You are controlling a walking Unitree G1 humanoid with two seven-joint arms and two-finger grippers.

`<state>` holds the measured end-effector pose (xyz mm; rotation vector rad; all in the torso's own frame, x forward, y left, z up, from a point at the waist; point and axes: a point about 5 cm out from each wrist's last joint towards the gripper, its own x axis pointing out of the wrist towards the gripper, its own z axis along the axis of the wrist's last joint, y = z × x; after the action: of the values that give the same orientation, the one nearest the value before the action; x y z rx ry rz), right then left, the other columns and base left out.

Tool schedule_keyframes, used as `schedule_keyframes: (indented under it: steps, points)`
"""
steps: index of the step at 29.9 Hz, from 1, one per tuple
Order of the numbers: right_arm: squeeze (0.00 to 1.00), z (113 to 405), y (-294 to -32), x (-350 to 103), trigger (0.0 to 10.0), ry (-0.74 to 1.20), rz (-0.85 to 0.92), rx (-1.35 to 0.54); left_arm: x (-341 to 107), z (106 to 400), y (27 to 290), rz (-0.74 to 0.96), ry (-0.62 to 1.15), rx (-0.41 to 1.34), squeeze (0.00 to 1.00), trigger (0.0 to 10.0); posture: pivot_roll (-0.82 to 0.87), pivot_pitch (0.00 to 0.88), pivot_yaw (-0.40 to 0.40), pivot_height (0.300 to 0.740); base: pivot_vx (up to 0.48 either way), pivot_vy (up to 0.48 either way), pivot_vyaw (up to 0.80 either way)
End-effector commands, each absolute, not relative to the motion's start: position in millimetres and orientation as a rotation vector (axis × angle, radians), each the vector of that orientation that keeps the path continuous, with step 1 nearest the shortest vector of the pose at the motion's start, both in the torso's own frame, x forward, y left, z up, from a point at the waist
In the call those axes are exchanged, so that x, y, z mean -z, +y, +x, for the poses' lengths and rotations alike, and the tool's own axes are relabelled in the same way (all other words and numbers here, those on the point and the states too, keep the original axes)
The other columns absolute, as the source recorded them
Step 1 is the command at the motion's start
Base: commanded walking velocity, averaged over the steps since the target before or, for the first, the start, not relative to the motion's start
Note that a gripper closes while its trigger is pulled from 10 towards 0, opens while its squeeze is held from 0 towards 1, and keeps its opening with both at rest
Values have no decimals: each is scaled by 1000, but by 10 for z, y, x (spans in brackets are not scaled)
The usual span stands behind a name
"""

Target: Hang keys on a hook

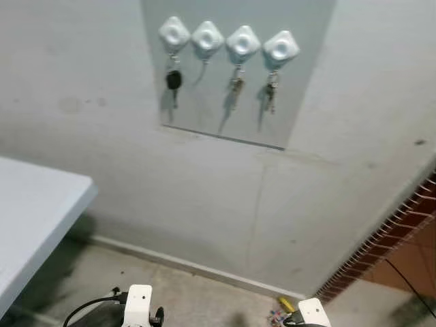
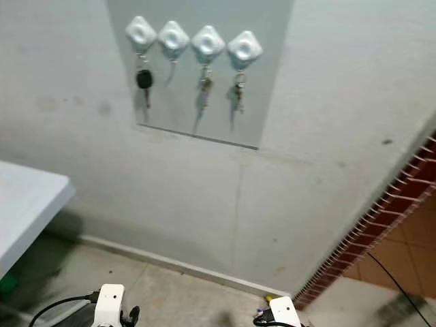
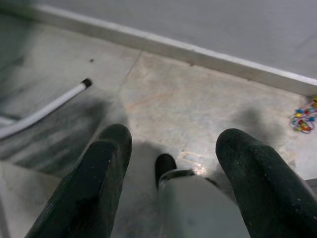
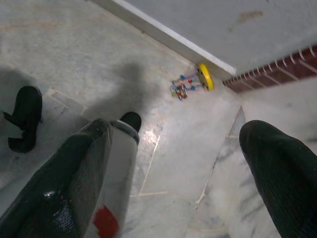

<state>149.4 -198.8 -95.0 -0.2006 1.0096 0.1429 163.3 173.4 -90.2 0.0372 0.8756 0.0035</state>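
Four white diamond-shaped hooks sit in a row on a grey wall panel (image 1: 300,102). A black key (image 1: 174,80) hangs from the first hook (image 1: 174,33). Key bunches hang from the third hook (image 1: 242,42) and the fourth hook (image 1: 281,48): one (image 1: 236,86) and another (image 1: 271,90). The second hook (image 1: 207,38) carries no key. Both arms hang low, their white tops at the bottom edge (image 1: 138,305) (image 1: 313,313). My left gripper (image 3: 176,136) and right gripper (image 4: 183,129) are open over the floor, holding nothing.
A white table (image 1: 34,211) stands at the left, its leg (image 3: 44,106) on the floor. A red brick wall (image 1: 402,231) runs along the right. A small colourful beaded item with a yellow ring (image 4: 190,84) lies by the skirting board.
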Motion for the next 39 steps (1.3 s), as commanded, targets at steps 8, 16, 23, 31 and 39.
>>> schedule_keyframes:
  steps: [8,16,23,31,39]
  points:
    - [0,1492,-1981,952,10000,1011,-217,-145,919,1594,1778,48,896,-14,0,10000,-96,0,-22,728,0,0,800]
    - [0,1498,-1964,953,10000,1011,-216,-149,915,1597,1797,48,895,-21,0,10000,-88,0,-23,728,0,0,800]
    - [0,1501,-1957,954,10000,1012,-221,-155,917,1592,1804,48,898,-23,0,10000,-86,0,-27,728,0,0,800]
    - [0,1500,-1957,954,10000,1013,-217,-151,924,1579,1805,46,904,-27,0,10000,-87,0,-26,728,0,0,800]
    - [0,1488,-1957,959,10000,1016,-203,-141,924,1580,1822,41,908,-44,0,10000,-89,0,-26,728,0,0,800]
